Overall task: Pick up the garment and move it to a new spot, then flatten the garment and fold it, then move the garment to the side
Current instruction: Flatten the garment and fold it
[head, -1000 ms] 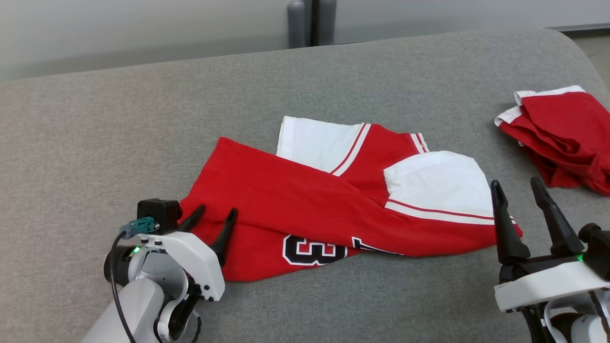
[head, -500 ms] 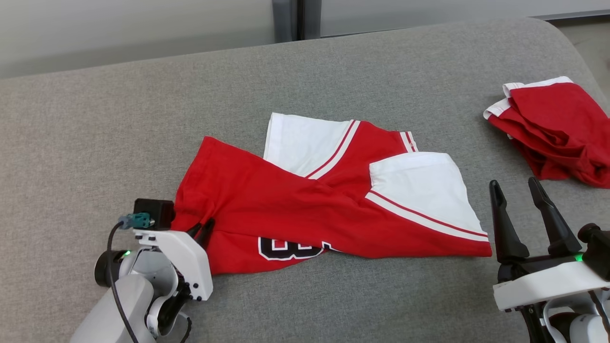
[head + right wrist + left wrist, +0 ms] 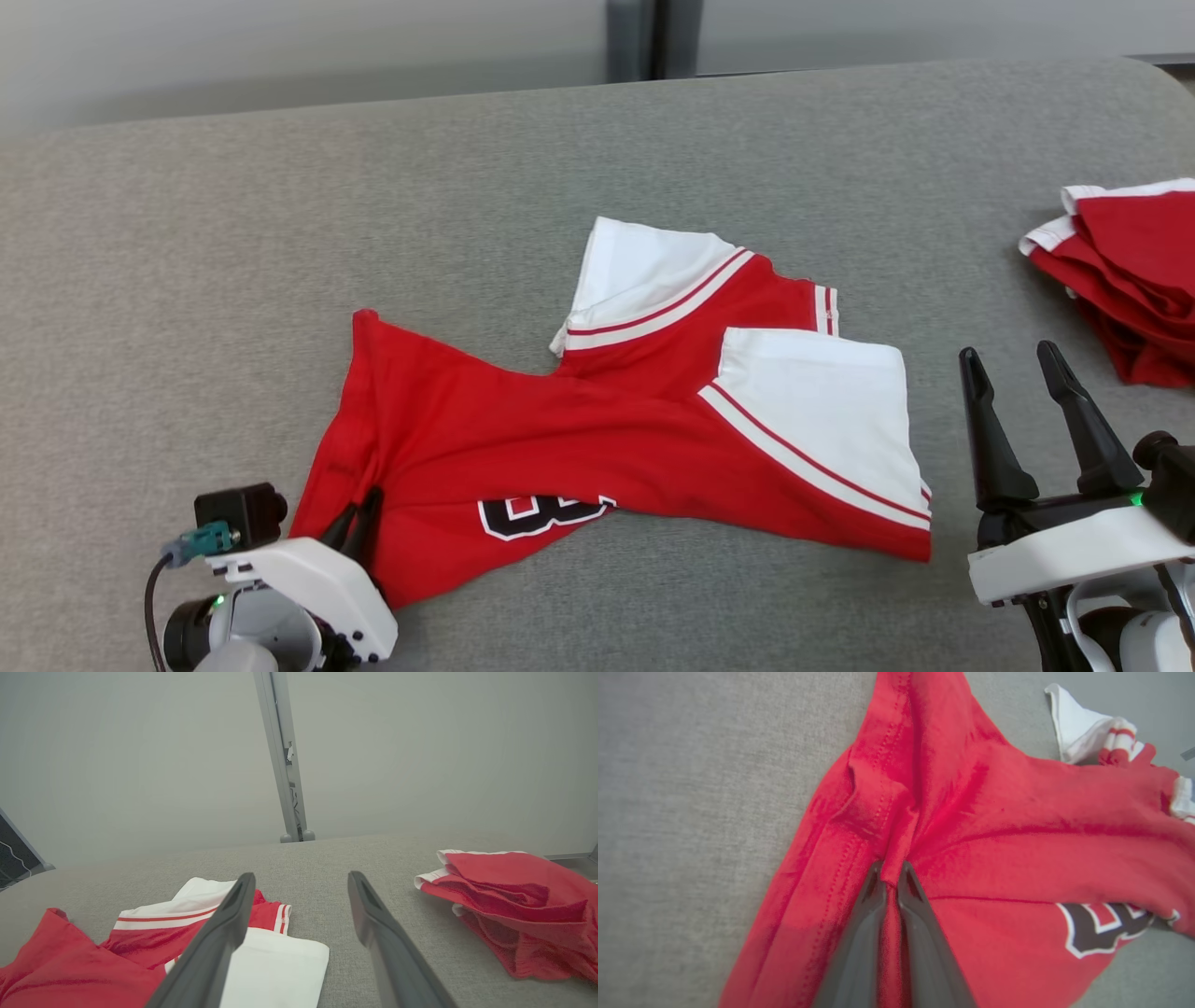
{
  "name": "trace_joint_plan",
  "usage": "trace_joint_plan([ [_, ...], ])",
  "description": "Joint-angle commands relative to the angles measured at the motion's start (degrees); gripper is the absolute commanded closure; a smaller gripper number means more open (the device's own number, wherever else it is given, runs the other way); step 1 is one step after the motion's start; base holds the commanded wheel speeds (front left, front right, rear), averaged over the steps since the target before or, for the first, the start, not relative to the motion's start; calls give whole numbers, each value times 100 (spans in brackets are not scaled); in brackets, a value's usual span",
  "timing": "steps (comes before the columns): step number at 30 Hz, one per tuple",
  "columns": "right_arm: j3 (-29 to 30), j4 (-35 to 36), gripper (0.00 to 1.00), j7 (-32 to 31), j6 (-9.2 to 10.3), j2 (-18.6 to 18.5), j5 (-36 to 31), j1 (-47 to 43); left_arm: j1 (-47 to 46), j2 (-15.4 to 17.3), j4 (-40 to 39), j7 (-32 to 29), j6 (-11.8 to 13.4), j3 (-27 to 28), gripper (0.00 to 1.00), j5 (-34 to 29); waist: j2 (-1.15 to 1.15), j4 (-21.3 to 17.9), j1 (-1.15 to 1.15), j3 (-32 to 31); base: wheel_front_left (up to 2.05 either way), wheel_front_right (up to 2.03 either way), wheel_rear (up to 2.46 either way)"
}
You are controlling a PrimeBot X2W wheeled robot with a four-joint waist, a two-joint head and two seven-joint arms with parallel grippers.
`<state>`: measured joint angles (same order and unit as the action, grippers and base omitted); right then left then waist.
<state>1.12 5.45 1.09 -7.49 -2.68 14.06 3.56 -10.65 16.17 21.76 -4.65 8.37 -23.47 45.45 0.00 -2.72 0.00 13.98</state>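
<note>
The red and white garment [image 3: 560, 439] is spread, rumpled, on the grey tabletop [image 3: 233, 243]. A ridge of red cloth at its left end is pinched by the left claw [image 3: 362, 509], which is clenched on it. The right claw [image 3: 1008, 357] is held released, fingers wide apart, just right of the garment. A second red garment [image 3: 1134, 280] is heaped at the far right.
</note>
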Motion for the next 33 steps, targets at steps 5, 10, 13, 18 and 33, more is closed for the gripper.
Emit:
trace_joint_plan([
  [5,43,72,0,-98,-2,-37,-84,71,778,133,-196,-83,383,16,100,79,0,334,0,-62,0,0,0],
  [10,66,98,0,-131,-2,-38,-91,63,901,103,-526,-56,468,-34,100,28,0,408,0,-79,0,0,0],
  [13,96,98,0,-146,-2,-38,-87,64,879,91,-730,-25,492,-103,14,-62,0,423,0,-82,0,0,0],
  [18,101,82,0,-155,-2,-36,-96,87,670,45,-1027,426,442,4,0,-169,0,360,0,-109,0,0,0],
  [33,2,113,0,-234,-2,-37,-223,-89,155,462,-1599,1902,499,668,0,-1065,0,274,0,-491,0,0,0],
])
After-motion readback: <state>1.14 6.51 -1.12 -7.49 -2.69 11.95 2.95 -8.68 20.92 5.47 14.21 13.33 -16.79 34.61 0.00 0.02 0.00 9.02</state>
